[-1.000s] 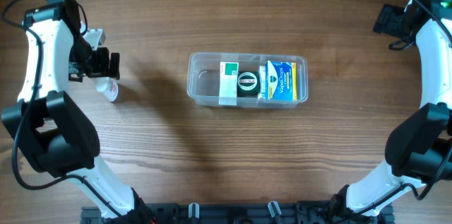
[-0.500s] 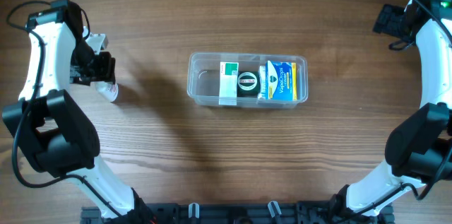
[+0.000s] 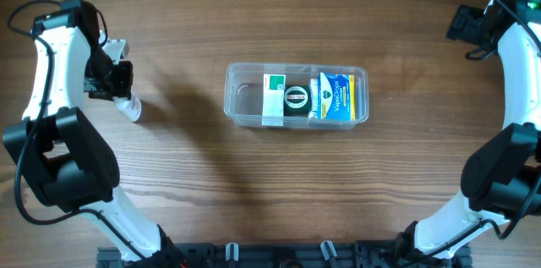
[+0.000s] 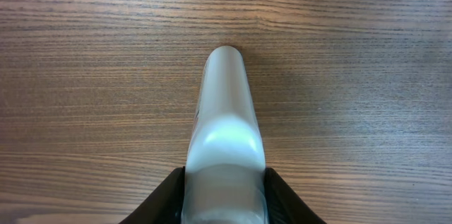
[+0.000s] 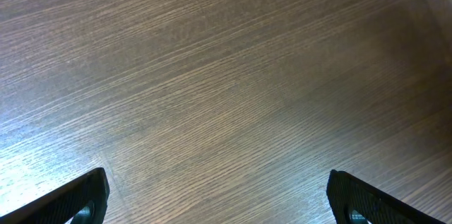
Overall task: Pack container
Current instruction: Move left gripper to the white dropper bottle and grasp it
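The clear plastic container point(image 3: 243, 101) sits mid-table. It holds a green-and-white box point(image 3: 273, 99), a round black item point(image 3: 296, 97) and a blue-and-yellow box point(image 3: 336, 97). At the far left a white bottle point(image 3: 132, 110) stands upright on the wood. My left gripper point(image 3: 122, 94) is shut on its upper end. In the left wrist view the bottle point(image 4: 224, 111) points down, with both black fingers pressed against its sides at the left gripper point(image 4: 224, 197). My right gripper point(image 3: 463, 24) hangs at the far right, open point(image 5: 219, 199), with only bare wood between its fingertips point(image 5: 78, 197).
The wooden table point(image 3: 254, 192) carries nothing besides the container and the bottle. A dark bar with clips point(image 3: 279, 256) runs along the front edge, between the two arm bases.
My left gripper's jaws have closed from wide open onto the white bottle, shifting slightly toward the front. The right arm and the container have not moved.
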Controlling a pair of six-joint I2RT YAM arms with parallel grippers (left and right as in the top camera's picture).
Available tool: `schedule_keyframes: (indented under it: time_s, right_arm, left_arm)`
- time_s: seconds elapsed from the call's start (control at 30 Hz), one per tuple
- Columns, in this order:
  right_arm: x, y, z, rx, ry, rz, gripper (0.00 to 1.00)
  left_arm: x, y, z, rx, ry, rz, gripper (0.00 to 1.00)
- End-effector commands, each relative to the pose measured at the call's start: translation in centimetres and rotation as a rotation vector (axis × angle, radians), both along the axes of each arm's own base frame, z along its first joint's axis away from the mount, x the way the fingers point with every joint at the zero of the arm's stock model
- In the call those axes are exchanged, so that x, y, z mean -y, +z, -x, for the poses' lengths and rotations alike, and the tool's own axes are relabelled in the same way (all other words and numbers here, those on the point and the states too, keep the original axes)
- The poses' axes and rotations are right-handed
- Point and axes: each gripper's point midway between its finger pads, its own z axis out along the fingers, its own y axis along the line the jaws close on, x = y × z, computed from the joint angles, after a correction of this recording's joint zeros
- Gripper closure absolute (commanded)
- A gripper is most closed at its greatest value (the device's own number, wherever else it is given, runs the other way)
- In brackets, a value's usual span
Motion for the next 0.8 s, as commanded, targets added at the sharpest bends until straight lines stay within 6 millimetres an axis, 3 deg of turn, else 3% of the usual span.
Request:
schedule_keyframes:
  time_s: [0.0, 0.23, 0.4, 0.6, 0.77]
  right_arm:
    - [0.1, -0.5, 0.0, -0.005, -0.014, -0.01, 0.0]
    - [0.1, -0.5, 0.0, -0.005, -0.014, -0.01, 0.0]
    - [0.1, -0.5, 0.0, -0.005, -0.014, -0.01, 0.0]
    - [0.1, -0.5, 0.0, -0.005, -0.014, -0.01, 0.0]
    - [0.1, -0.5, 0.0, -0.005, -0.014, -0.01, 0.0]
  left_arm:
    - [-0.2, -0.6, 0.4, -0.025, 0.023, 0.0, 0.71]
    - [0.3, -0.5, 1.1, -0.052, 0.082, 0.005, 0.77]
    - [1.2, 0.7, 1.3, -0.05, 0.103, 0.001, 0.79]
    - [3.5, 5.4, -1.9, 0.077, 0.081, 0.009, 0.8]
    - [8.7, 11.6, -5.2, 0.248, 0.031, 0.085, 0.8]
